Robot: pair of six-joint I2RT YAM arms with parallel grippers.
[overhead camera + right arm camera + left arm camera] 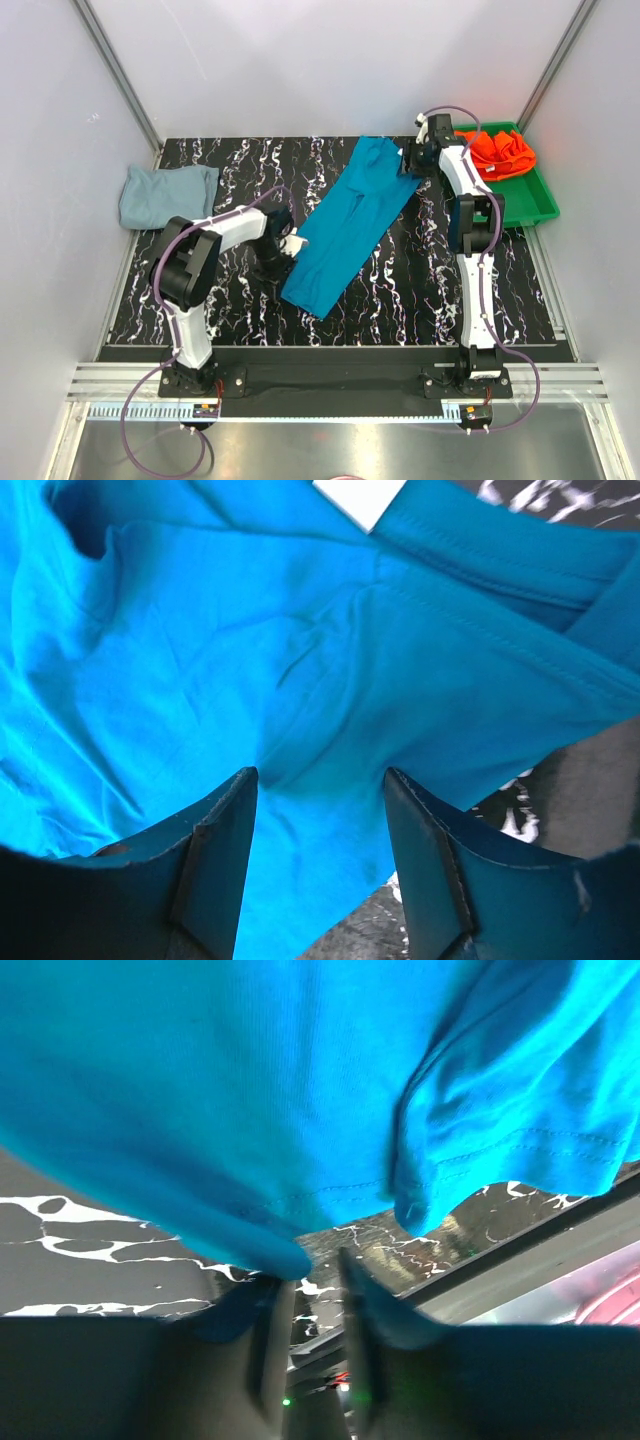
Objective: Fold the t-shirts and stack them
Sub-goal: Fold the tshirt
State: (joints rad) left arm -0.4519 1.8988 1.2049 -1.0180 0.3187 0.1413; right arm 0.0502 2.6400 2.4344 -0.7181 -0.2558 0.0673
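Note:
The teal-blue t-shirt [350, 225] lies as a long folded strip, diagonal across the middle of the table. My left gripper [288, 245] is at its left edge. In the left wrist view the jaws [312, 1265] stand a little apart with bare table between them, and the cloth hem [290, 1210] lies just past the tips. My right gripper [408, 160] is at the shirt's far right corner. Its jaws [320, 780] are part open over the cloth [300, 660], near the white neck tag [360, 495]. The pale grey-blue t-shirt [165, 193] lies folded at the back left. The orange-red t-shirt [502, 155] lies bunched in the tray.
The green plastic tray [530, 205] stands at the back right beside the right arm. White walls close in the table on three sides. The black marbled tabletop [420, 290] shows around the shirts.

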